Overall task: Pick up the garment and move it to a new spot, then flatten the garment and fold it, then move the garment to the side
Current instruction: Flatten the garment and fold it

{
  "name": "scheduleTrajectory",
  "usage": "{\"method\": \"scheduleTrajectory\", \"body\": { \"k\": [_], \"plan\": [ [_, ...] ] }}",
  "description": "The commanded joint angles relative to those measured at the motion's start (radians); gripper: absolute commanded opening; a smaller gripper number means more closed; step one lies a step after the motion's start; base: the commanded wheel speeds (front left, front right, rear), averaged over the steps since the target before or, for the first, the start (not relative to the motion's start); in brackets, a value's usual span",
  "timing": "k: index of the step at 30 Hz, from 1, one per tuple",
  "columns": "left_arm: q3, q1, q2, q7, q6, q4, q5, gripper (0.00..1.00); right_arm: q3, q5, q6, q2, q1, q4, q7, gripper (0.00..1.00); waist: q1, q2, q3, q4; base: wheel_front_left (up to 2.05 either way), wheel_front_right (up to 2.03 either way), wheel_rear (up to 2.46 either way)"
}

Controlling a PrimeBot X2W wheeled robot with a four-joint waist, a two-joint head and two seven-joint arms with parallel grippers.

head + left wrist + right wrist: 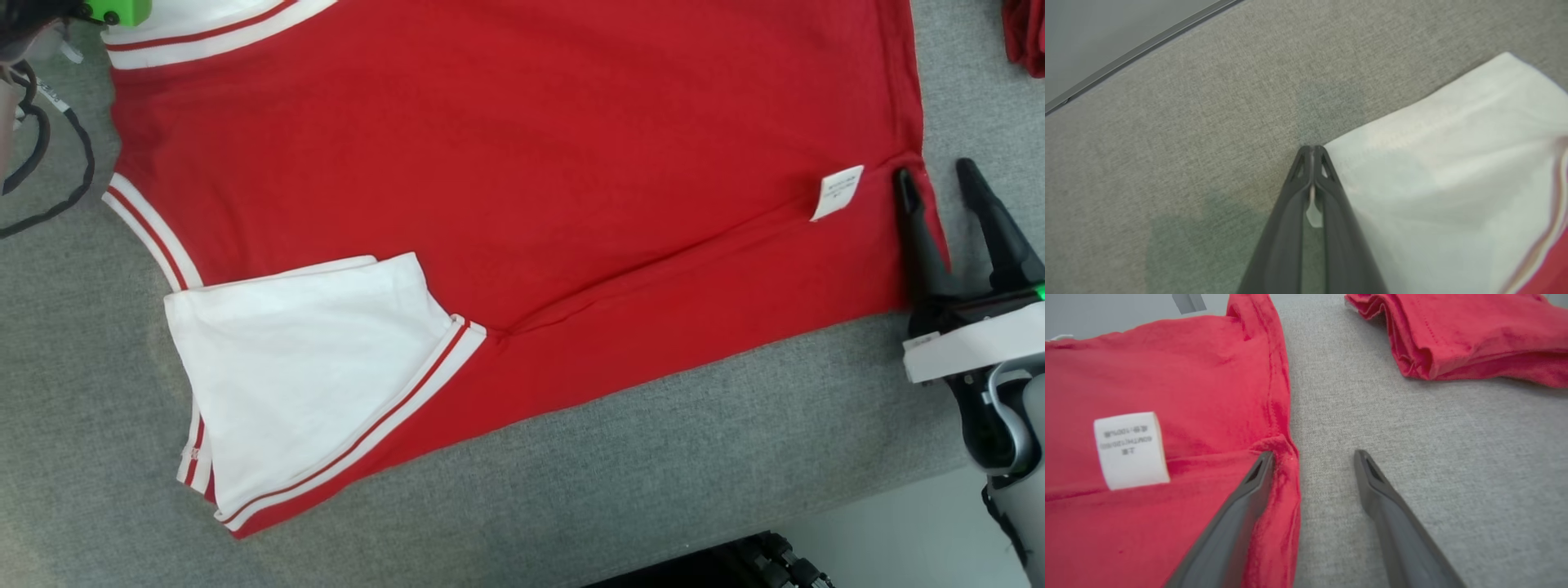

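Observation:
The garment (pixel 531 163) is a red shirt with white, red-striped sleeves, lying spread on the grey table (pixel 735 425). Its white care label (pixel 837 192) sits near the right hem. My right gripper (pixel 935 173) stands open across that hem: one finger rests on the red cloth (pixel 1167 375), the other on the bare table beside it. In the right wrist view the right gripper (pixel 1314 455) has the hem's fold between its fingers. My left gripper (pixel 1312 153) is shut at the corner of a white sleeve (pixel 1453 183), with a sliver of white cloth pinched between its fingers.
A second red cloth, folded (pixel 1474 335), lies beyond the right gripper, at the head view's top right corner (pixel 1027 33). A black cable (pixel 49 163) loops at the far left. The table's edge (pixel 1139 51) runs past the left gripper. Pale floor (pixel 898 531) shows at lower right.

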Motion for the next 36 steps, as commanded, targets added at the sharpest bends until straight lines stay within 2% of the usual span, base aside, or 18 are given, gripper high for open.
{"method": "scheduleTrajectory", "body": {
  "k": [1, 5, 8, 11, 15, 20, 28, 31, 33, 35, 36],
  "plan": [
    [-0.012, -0.003, 0.017, -0.023, -0.002, -0.003, -0.006, 0.00, 0.002, 0.029, -0.004, -0.015, -0.025, -0.006, 0.016, 1.00, 0.0000, 0.0000, -0.008, 0.008, 0.00, 0.00, 0.00],
    [-0.054, -0.031, 0.023, -0.113, -0.002, -0.054, -0.027, 0.00, 0.017, 0.108, -0.003, -0.092, -0.112, -0.063, 0.080, 1.00, 0.0000, 0.0000, -0.026, 0.032, 0.00, 0.00, 0.00],
    [-0.089, -0.046, 0.029, -0.172, -0.002, -0.082, -0.054, 0.00, 0.047, 0.171, -0.003, -0.158, -0.202, -0.069, 0.190, 1.00, 0.0000, 0.0000, -0.042, 0.057, 0.00, 0.00, 0.00],
    [-0.125, -0.066, 0.035, -0.213, -0.002, -0.112, -0.085, 0.00, 0.088, 0.213, -0.003, -0.211, -0.316, -0.040, 0.307, 1.00, 0.0000, 0.0000, -0.052, 0.082, 0.00, 0.00, 0.00],
    [-0.180, -0.083, 0.041, -0.237, -0.002, -0.158, -0.126, 0.00, 0.151, 0.223, -0.003, -0.251, -0.447, 0.036, 0.438, 1.00, 0.0000, 0.0000, -0.057, 0.115, 0.00, 0.00, 0.00],
    [-0.251, -0.094, 0.056, -0.258, -0.002, -0.220, -0.162, 0.00, 0.224, 0.161, -0.003, -0.276, -0.577, 0.142, 0.530, 1.00, 0.0000, 0.0000, -0.058, 0.144, 0.00, 0.00, 0.00],
    [-0.330, -0.116, 0.079, -0.277, -0.002, -0.281, -0.204, 0.00, 0.316, 0.148, -0.003, -0.249, -0.680, 0.270, 0.584, 0.99, 0.0000, 0.0000, -0.066, 0.160, 0.00, 0.00, 0.00],
    [-0.348, -0.122, 0.085, -0.281, -0.002, -0.286, -0.211, 0.00, 0.346, 0.163, -0.003, -0.241, -0.699, 0.300, 0.591, 0.56, 0.0000, 0.0000, -0.068, 0.161, 0.00, 0.00, 0.00],
    [-0.359, -0.126, 0.089, -0.285, -0.002, -0.286, -0.219, 0.00, 0.362, 0.170, -0.003, -0.241, -0.710, 0.314, 0.587, 0.38, 0.0000, 0.0000, -0.069, 0.161, 0.00, 0.00, 0.00],
    [-0.368, -0.128, 0.093, -0.288, -0.002, -0.283, -0.225, 0.00, 0.380, 0.180, -0.003, -0.241, -0.719, 0.322, 0.582, 0.07, 0.0000, 0.0000, -0.071, 0.161, 0.00, 0.00, 0.00],
    [-0.371, -0.129, 0.094, -0.289, -0.002, -0.282, -0.228, 0.00, 0.387, 0.181, -0.003, -0.243, -0.724, 0.323, 0.575, 0.00, 0.0000, 0.0000, -0.072, 0.161, 0.00, 0.00, 0.00]
  ]
}}
